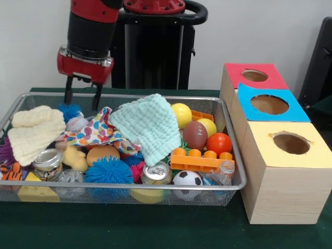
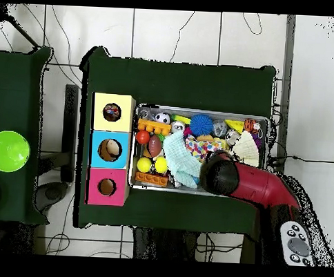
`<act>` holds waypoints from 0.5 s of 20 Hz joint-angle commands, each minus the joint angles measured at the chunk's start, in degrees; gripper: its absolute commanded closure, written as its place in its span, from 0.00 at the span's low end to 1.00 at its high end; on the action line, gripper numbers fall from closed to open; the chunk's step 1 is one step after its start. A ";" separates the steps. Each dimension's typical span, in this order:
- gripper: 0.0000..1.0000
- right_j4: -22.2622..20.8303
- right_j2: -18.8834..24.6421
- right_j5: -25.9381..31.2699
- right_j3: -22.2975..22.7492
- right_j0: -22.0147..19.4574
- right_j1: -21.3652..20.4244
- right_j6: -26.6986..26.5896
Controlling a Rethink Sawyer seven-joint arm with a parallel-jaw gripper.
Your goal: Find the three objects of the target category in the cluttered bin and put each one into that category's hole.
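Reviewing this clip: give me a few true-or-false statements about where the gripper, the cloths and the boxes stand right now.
1. The gripper is open and empty. True.
2. The polka-dot cloth is already in the yellow box's hole. False: it lies in the wire basket.
3. The mint cloth partly covers the polka-dot cloth. True.
4. The yellow box is farthest from the front camera. False: it is nearest; the red box is farthest.
5. The gripper hangs over the boxes. False: it hangs at the basket's far edge.
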 commanded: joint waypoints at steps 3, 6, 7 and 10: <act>0.00 -1.41 8.54 2.68 2.06 -0.69 1.28 0.12; 0.00 -1.29 9.63 1.42 2.47 -1.58 2.31 0.38; 0.00 -1.22 9.90 1.19 2.53 -1.80 2.65 0.55; 0.00 -1.52 10.28 0.08 3.64 -2.61 3.12 1.14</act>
